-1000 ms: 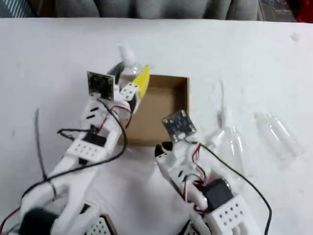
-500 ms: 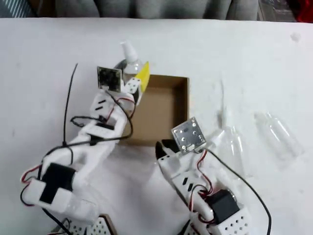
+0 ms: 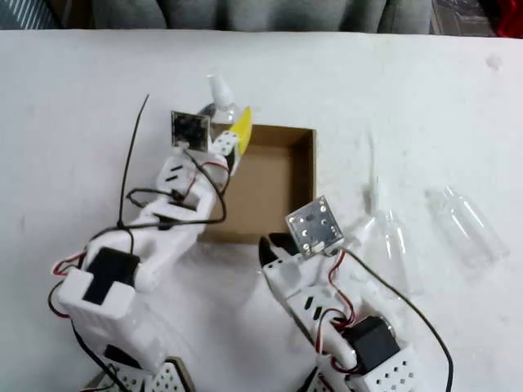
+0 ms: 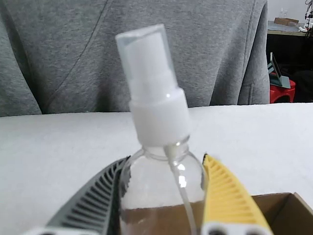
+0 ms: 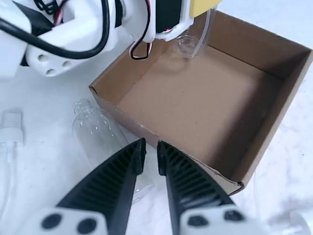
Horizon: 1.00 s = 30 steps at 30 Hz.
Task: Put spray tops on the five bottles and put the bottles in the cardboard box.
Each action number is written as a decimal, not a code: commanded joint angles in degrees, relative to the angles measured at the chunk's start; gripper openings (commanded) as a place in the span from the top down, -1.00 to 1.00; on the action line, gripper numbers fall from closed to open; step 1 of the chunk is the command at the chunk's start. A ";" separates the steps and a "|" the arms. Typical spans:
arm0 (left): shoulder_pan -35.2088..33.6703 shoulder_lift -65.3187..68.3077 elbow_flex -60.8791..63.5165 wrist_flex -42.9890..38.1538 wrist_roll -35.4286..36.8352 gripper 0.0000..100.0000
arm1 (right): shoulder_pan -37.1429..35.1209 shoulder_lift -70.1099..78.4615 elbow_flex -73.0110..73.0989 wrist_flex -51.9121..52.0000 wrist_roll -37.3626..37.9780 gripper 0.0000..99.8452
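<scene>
High view: the left gripper sits at the far left corner of the cardboard box, clenched on a clear bottle that already wears its spray top. In the left wrist view, the bottle stands upright with its body pinched between the grey finger and the yellow finger. Its neck and spray top rise clear above both fingertips, probably so the bottle can go down base first without the top being knocked. The right wrist view shows the bottle's base hanging below the yellow finger, just inside the box's corner and over the bare floor. Whether it touches the cardboard cannot be told. The right gripper hovers over the box's opposite wall with its black fingers drawn almost together on nothing, seemingly parked out of the way. Just outside that wall an uncapped bottle lies on its side on the white table. Beyond the box's right side lie a bottle with a top and, farther out, another bottle — so most of the task looks to remain.
</scene>
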 commanded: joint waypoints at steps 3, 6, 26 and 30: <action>-0.57 1.45 -4.75 -1.93 0.44 0.96 | -0.22 -0.57 -0.44 -1.19 -0.44 0.97; -1.19 3.30 -5.98 -1.93 0.44 0.96 | -0.22 -0.57 -0.44 -1.19 -0.44 0.97; -2.15 8.40 -6.59 -9.49 0.44 0.96 | -0.22 -1.10 0.35 -1.10 -0.44 0.97; -2.07 8.48 -6.59 -9.49 0.44 0.96 | -0.22 -1.10 0.44 -1.19 -0.44 0.97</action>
